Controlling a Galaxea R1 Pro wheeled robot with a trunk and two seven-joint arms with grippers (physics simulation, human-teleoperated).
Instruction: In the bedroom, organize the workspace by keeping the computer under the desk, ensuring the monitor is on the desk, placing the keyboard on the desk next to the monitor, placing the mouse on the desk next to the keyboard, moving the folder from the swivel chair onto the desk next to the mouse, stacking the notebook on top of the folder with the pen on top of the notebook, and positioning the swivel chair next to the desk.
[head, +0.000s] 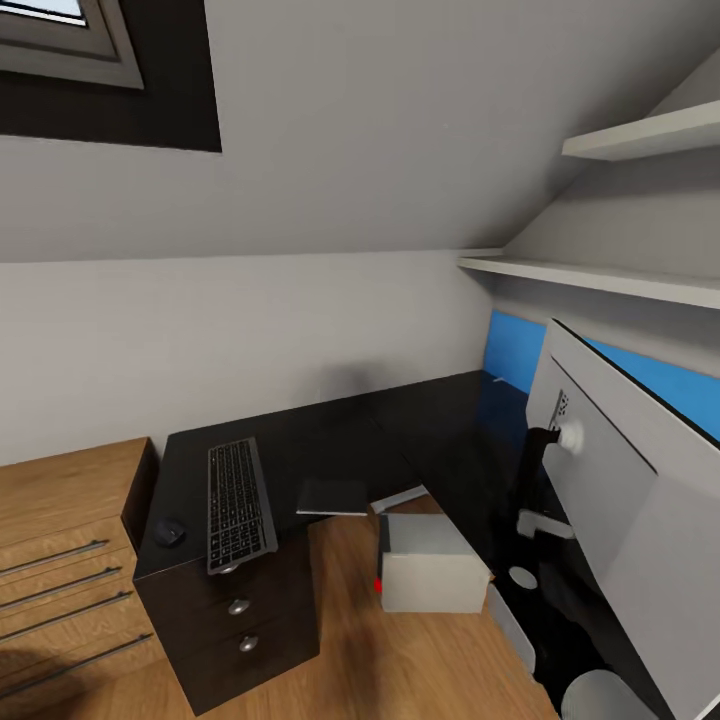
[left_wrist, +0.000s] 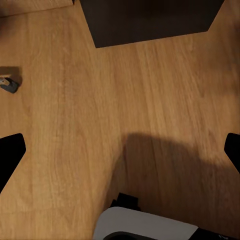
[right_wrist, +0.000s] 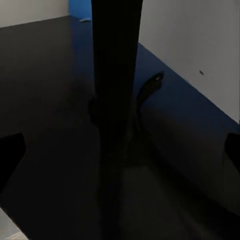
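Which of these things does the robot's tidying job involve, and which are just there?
Part of the job: desk, keyboard, mouse, notebook, computer, monitor.

Just there: wooden cabinet, wall shelves, skylight, small dark object on the floor.

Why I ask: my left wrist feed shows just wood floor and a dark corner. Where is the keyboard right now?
Observer: In the head view, the keyboard lies flat on the desk, at its left end.
Operator: And the mouse?
Observer: The mouse is on the desk too, just left of the keyboard and not touching it.
Operator: The computer?
Observer: The computer stands on the floor in the inner corner of the L-shaped desk.
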